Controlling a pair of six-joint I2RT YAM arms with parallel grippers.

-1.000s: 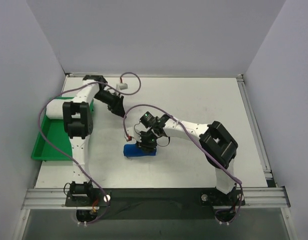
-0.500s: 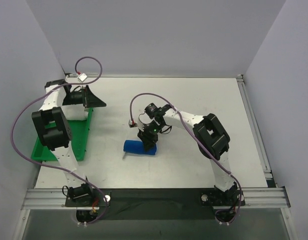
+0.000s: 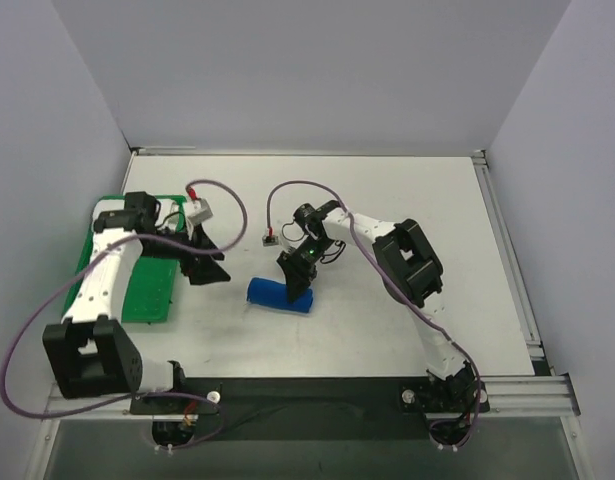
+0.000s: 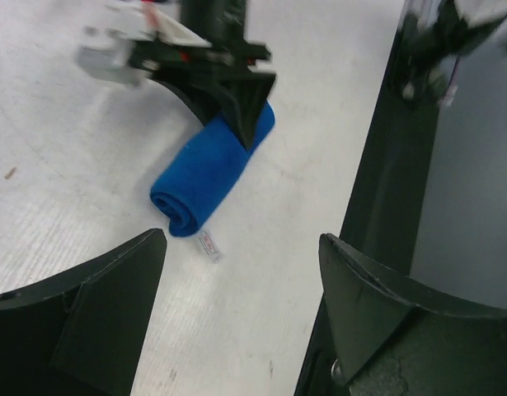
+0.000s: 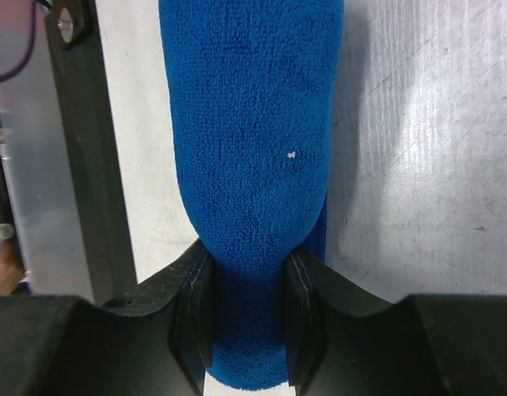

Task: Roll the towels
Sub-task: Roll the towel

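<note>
— Blue towel (image 3: 281, 296)?
— Rolled up, lying on the surface (image 3: 407, 190) near the green tray (image 3: 137, 295), to its right (small tag (image 4: 208, 245) at the tray-side end).
— Right jaws?
— Clamped on the roll's end away from the tray.
— Left jaws?
— Spread wide, gripping nothing, hovering between tray and roll.
</note>
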